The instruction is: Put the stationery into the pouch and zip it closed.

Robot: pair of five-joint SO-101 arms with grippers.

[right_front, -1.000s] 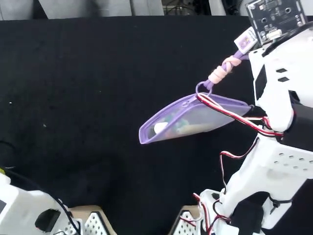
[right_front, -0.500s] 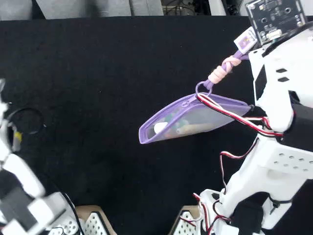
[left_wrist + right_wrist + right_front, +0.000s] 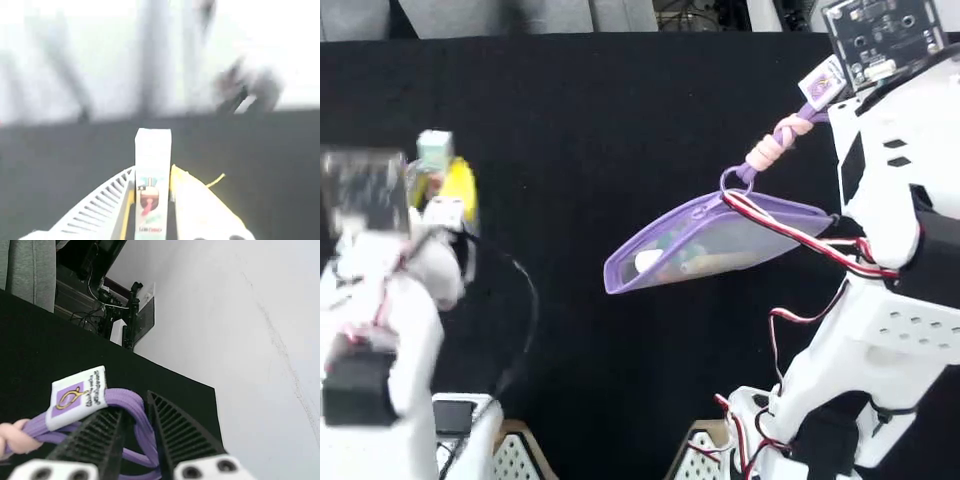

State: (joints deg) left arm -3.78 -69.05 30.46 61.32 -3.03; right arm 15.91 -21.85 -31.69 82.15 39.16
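Looking down on it all, the black-covered worktop (image 3: 570, 120) fills the scene. A translucent purple zip pouch (image 3: 710, 245) hangs over the right half of it, tilted, with its lower corner towards the middle and its upper end towards the right edge. A white rounded piece (image 3: 648, 261) and a pale stick (image 3: 705, 263) show through its side. I can't tell whether the zip is run shut. From a metal ring (image 3: 735, 180) on its top edge a purple braided cord (image 3: 790, 128) with a pink knot (image 3: 765, 152) climbs to the white right arm (image 3: 890, 200) by the far right corner. Over the left edge of the worktop stands the white left arm (image 3: 390, 310), its left gripper (image 3: 440, 175) raised with a small white-and-green box (image 3: 435, 148) between the fingers.

From the left wrist, that box (image 3: 152, 150) stands upright, a white oblong with green and red print. It is pinched between a white ribbed finger (image 3: 107, 202) and a yellow-edged finger (image 3: 192, 202), both pressed against its sides.

From the right wrist, the right gripper (image 3: 136, 405) has its two black ribbed fingers (image 3: 172, 432) drawn close together around the loop of the purple cord (image 3: 125, 400). A white and purple label tag (image 3: 77, 392) sits on the cord just beside the fingertips, and the pink knot (image 3: 10, 437) is further down.
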